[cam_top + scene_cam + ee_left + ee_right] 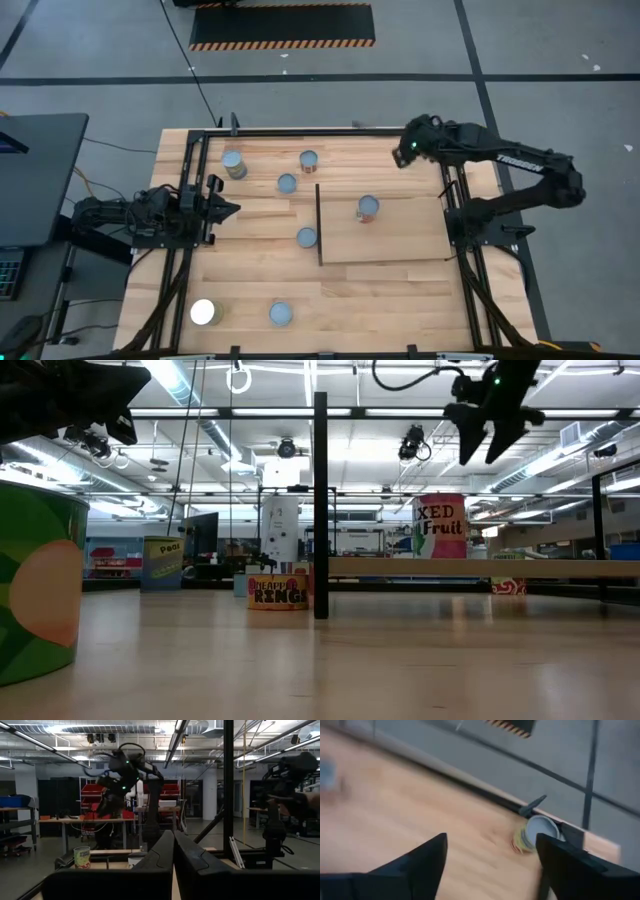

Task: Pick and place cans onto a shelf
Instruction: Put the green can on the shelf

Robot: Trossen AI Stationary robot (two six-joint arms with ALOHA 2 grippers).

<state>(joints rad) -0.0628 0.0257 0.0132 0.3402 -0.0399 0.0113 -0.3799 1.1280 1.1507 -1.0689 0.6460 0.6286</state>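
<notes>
Right gripper [404, 153] open, empty, above the counter's far right. One can [368, 207] on shelf [400, 240]; next can [308, 160] left: descend centred, straddle it. Left gripper [228, 209] shut, idle.

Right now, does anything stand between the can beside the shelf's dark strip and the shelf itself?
Yes. The thin dark upright strip on the shelf edge stands between that can and the panel; the can must go over it.

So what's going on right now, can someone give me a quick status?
Right gripper open, empty, raised off the shelf's far corner. Left gripper shut, waiting. One can on shelf. The shelf's dark strip is in the way of the can beside it.
</notes>
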